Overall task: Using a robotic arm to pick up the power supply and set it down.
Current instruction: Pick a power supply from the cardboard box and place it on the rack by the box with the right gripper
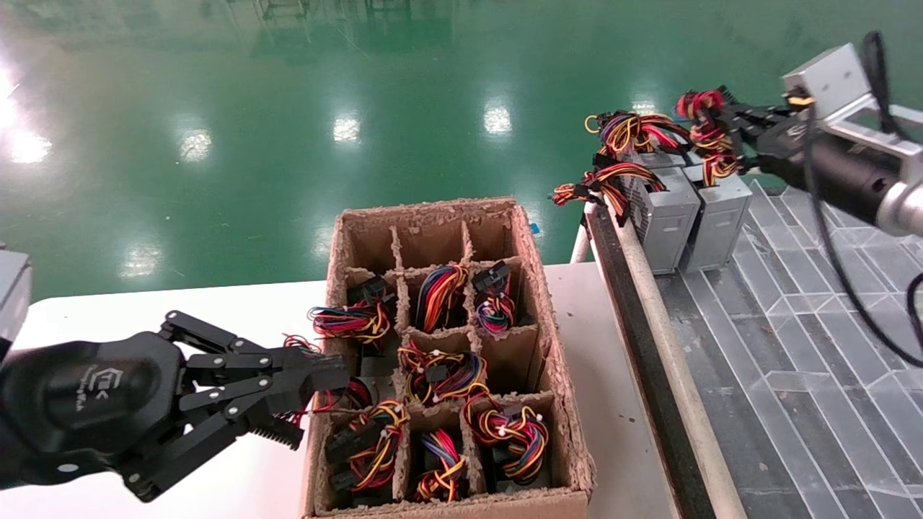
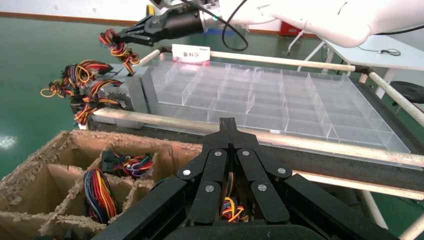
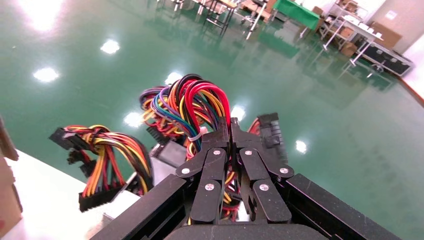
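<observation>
At upper right of the head view, the right gripper (image 1: pixel 725 137) pinches the power supply's (image 1: pixel 717 216) wire bundle (image 1: pixel 705 133) — release only once the box rests flat on the tray (image 1: pixel 815 346). The left gripper (image 1: pixel 317 382), lower left, is pressed together, empty, above the wires at the carton (image 1: pixel 559 375).

We see our right gripper (image 3: pixel 231 131) with its fingers pressed together on a looped bundle of coloured wires (image 3: pixel 192 107). A second wire bundle (image 3: pixel 107 150) hangs nearby above the green floor (image 3: pixel 325 95).
</observation>
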